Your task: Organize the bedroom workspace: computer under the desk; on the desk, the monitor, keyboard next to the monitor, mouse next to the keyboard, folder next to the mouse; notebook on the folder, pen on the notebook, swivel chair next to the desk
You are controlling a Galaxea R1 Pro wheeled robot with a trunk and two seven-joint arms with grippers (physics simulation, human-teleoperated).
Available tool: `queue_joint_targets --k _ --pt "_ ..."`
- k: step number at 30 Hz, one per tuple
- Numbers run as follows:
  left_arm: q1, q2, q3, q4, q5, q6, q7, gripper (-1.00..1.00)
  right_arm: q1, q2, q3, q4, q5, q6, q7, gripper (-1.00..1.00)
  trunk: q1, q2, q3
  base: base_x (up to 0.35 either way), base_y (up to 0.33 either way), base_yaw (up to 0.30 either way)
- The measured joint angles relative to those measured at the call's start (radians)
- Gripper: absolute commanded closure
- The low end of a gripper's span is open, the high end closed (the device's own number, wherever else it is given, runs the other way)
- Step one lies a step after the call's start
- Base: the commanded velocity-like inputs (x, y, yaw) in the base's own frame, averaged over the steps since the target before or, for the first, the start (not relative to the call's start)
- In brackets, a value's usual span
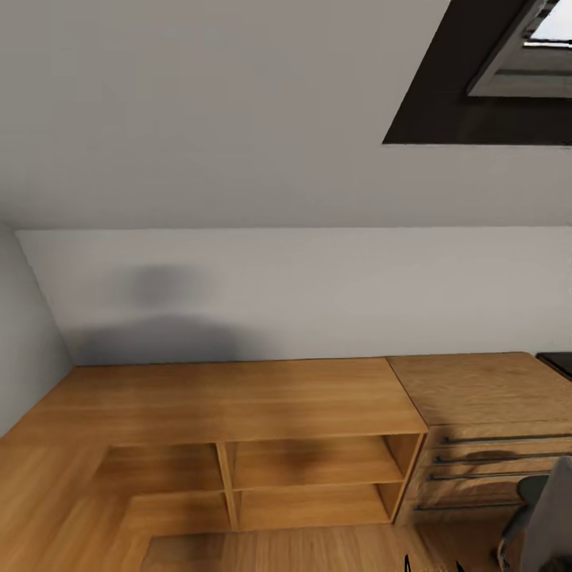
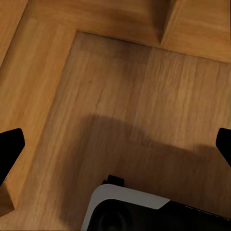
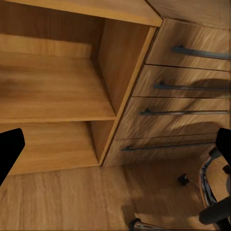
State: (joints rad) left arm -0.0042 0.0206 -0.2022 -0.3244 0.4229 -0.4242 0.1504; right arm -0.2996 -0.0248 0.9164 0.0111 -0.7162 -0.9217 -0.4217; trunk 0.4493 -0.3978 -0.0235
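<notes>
A: Which of the task's things is showing right now?

B: The swivel chair (image 1: 548, 516) is peeking in at about four o'clock in the head view, its grey back just in front of the wooden dresser (image 1: 485, 429). The right wrist camera is catching its metal star base (image 3: 211, 192) and castors on the wood floor (image 2: 144, 96), close to the dresser's lowest drawer.

A: And around that?

B: A low open shelf unit (image 1: 262, 445) is standing against the pale wall, touching the dresser at its three o'clock side. A dark corner at the head view's three o'clock edge, beside the dresser top, could be the tabletop, but I cannot tell.

A: What are the jaws doing?

B: Both are spread wide and holding nothing. The left gripper (image 2: 115, 147) is pointing down at bare floor; the right gripper (image 3: 115, 147) is facing the shelves and drawers. I'd judge the arms are hanging idle because the robot is driving, perhaps toward the chair.
</notes>
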Motion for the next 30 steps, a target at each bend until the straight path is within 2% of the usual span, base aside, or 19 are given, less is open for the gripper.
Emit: queue_joint_targets --k 21,30 --pt "0.0 0.0 0.0 -0.001 -0.001 -0.006 0.003 -1.0 0.003 0.0 0.0 0.0 0.0 -0.001 0.0 -1.0 0.0 -0.001 0.012 0.0 0.028 -0.243" --pt "0.0 0.0 0.001 -0.001 -0.001 -0.006 0.003 -1.0 0.002 0.0 -0.001 0.0 0.0 -0.001 0.0 -1.0 0.001 -0.001 0.017 -0.1 0.104 -0.243"
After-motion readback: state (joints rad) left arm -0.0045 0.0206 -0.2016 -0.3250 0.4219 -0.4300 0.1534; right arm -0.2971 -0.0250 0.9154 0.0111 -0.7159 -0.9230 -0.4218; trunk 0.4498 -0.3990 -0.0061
